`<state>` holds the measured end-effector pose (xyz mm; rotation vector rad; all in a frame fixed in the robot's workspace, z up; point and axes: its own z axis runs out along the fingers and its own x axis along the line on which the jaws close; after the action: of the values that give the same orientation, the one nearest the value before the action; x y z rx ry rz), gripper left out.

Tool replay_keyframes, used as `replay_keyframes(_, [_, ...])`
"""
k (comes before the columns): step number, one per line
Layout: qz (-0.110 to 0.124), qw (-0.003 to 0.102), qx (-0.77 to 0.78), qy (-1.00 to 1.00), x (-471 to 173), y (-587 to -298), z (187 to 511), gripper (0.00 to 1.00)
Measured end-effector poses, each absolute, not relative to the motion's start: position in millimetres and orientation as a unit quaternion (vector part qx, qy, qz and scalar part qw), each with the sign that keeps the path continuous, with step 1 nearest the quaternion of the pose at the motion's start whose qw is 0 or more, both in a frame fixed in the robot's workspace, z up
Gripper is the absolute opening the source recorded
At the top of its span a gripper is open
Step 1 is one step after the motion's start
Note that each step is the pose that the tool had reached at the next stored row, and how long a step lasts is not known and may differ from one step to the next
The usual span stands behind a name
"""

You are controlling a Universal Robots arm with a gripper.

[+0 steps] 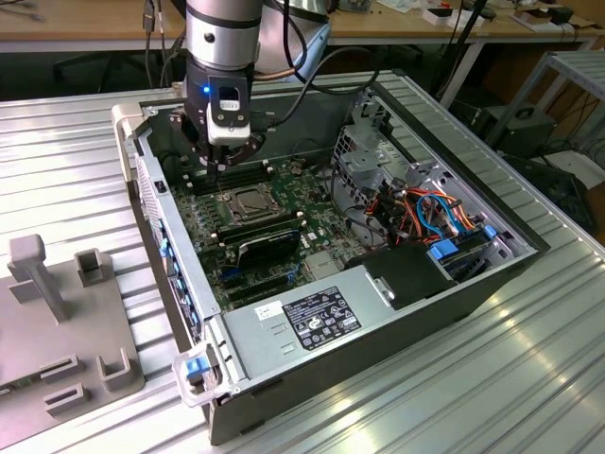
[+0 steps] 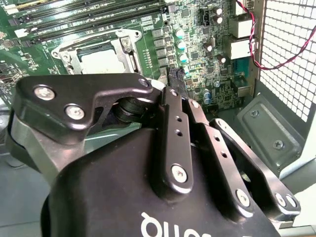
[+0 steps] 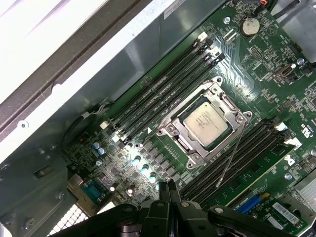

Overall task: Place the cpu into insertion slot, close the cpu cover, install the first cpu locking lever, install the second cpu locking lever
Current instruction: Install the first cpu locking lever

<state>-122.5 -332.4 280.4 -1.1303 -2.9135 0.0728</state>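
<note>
While poised above the board (image 3: 256, 69) with gripper (image 3: 168, 190) jaws pressed together and empty, notes a thin locking lever (image 3: 232, 153) standing unlatched, beyond it cpu cover (image 3: 193, 102) lowered over cpu (image 3: 206, 122) seated in insertion slot (image 3: 169, 130); judges lever latching outstanding.

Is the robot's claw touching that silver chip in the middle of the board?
Apart. In the first wrist view, a stretch of motherboard lies between the gripper and the cpu.

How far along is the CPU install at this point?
Done: the cpu sits in the insertion slot with the cpu cover down over it. In hand: nothing; the gripper hovers shut and empty. Left: one locking lever sticks out unlatched.
</note>
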Motion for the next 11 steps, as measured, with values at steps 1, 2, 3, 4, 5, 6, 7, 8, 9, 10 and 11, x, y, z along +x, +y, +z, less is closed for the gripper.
replay_keyframes(1, [0.023,0.008,-0.362,-0.932,-122.5,-332.4,280.4,0.11])
replay_keyframes(2, [0.023,0.008,-0.361,-0.932,-122.5,-332.4,280.4,0.11])
replay_keyframes(3, [0.023,0.008,-0.361,-0.932,-122.5,-332.4,280.4,0.11])
replay_keyframes(4, [0.023,0.008,-0.361,-0.932,-122.5,-332.4,280.4,0.11])
replay_keyframes(5, [0.023,0.008,-0.361,-0.932,-122.5,-332.4,280.4,0.11])
replay_keyframes(6, [0.023,0.008,-0.361,-0.932,-122.5,-332.4,280.4,0.11])
replay_keyframes(7, [0.023,0.008,-0.361,-0.932,-122.5,-332.4,280.4,0.11])
replay_keyframes(8, [0.023,0.008,-0.361,-0.932,-122.5,-332.4,280.4,0.11])
replay_keyframes(9, [0.023,0.008,-0.36,-0.933,-122.5,-332.4,280.4,0.11])
replay_keyframes(10, [0.023,0.008,-0.358,-0.933,-123.0,-332.3,280.3,0.11])
replay_keyframes(11, [0.023,0.008,-0.355,-0.935,-123.6,-332.3,280.3,0.11])
